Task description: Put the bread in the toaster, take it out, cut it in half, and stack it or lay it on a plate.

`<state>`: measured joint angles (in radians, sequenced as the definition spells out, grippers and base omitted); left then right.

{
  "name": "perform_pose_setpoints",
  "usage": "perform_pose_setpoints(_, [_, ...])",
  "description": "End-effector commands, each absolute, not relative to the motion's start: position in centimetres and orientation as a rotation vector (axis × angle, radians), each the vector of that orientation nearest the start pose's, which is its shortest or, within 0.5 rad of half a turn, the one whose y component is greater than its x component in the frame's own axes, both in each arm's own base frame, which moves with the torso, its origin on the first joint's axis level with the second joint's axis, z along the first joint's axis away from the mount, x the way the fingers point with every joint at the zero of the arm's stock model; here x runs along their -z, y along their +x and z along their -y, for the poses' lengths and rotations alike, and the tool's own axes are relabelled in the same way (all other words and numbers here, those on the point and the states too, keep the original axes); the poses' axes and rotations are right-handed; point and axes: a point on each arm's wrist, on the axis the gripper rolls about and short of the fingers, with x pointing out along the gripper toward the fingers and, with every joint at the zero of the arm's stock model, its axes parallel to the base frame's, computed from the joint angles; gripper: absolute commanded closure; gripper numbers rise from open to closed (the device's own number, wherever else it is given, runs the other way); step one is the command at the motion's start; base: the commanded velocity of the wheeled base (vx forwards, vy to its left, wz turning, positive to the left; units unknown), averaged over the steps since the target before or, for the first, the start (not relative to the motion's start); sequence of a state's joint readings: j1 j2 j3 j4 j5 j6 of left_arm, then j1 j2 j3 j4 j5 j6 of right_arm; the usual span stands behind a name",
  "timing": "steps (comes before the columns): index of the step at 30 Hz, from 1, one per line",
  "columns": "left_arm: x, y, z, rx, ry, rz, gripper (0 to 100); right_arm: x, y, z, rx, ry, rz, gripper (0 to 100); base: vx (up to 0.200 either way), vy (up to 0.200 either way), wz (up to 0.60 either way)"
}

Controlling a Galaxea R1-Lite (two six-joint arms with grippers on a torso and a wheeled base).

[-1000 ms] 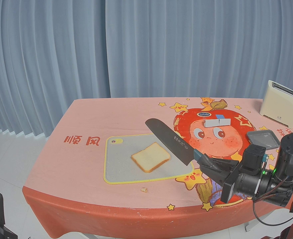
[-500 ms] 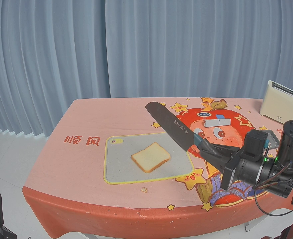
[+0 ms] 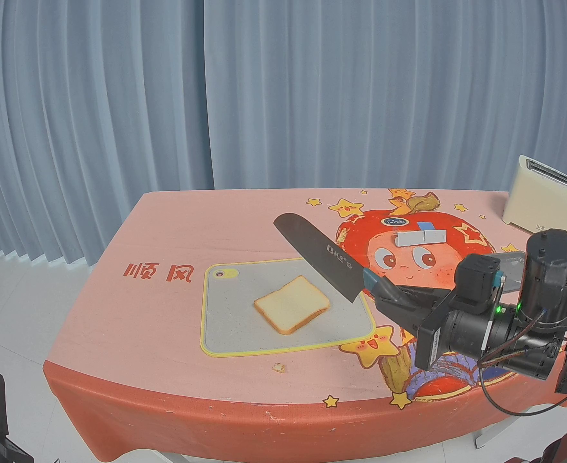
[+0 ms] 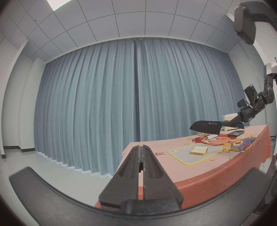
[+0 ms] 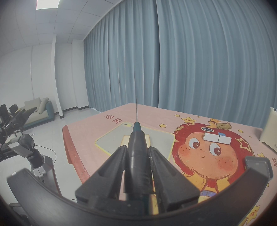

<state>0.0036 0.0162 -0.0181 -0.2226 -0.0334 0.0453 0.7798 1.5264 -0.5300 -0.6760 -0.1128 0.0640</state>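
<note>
Between the fingers of the right gripper [image 3: 386, 296] sits the handle of the knife [image 3: 319, 252], clamped tight. The dark blade runs out ahead of the fingertips, up in the air over the far right corner of the cutting board [image 3: 232, 319]. Just ahead of and below those fingertips lies the bread [image 3: 292, 303], one whole slice flat on the board, apart from the blade. Behind the fingers, a grey tray [image 3: 510, 262] peeks past the arm, and I cannot tell what is in it. Farther back to the right stands the toaster [image 3: 544, 200], its slots unreadable. Over to the left gripper [image 4: 140, 151]: fingers pressed together on nothing, well apart from the table [image 3: 167, 226].
</note>
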Motion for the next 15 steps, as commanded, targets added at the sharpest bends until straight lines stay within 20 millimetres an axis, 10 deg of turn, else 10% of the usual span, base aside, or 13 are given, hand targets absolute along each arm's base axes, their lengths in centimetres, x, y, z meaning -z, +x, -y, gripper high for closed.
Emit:
perform_pose_setpoints(1, [-11.4, -3.0, 0.1, 0.051, 0.058, 0.265, 100, -15.5, 17.5, -17.1, -0.646, -0.092, -0.34, 100, 0.0, 0.0, 0.0])
perform_pose_setpoints(7, [-11.7, -2.7, 0.1, 0.059, 0.058, 0.248, 100, -15.4, 17.5, -17.0, -0.643, -0.094, -0.343, 100, 0.0, 0.0, 0.0])
perform_pose_setpoints(15, [-16.9, -2.4, 0.1, 0.087, 0.068, 0.27, 100, -15.3, 17.3, -16.9, -0.639, -0.1, -0.35, 100, 0.0, 0.0, 0.0])
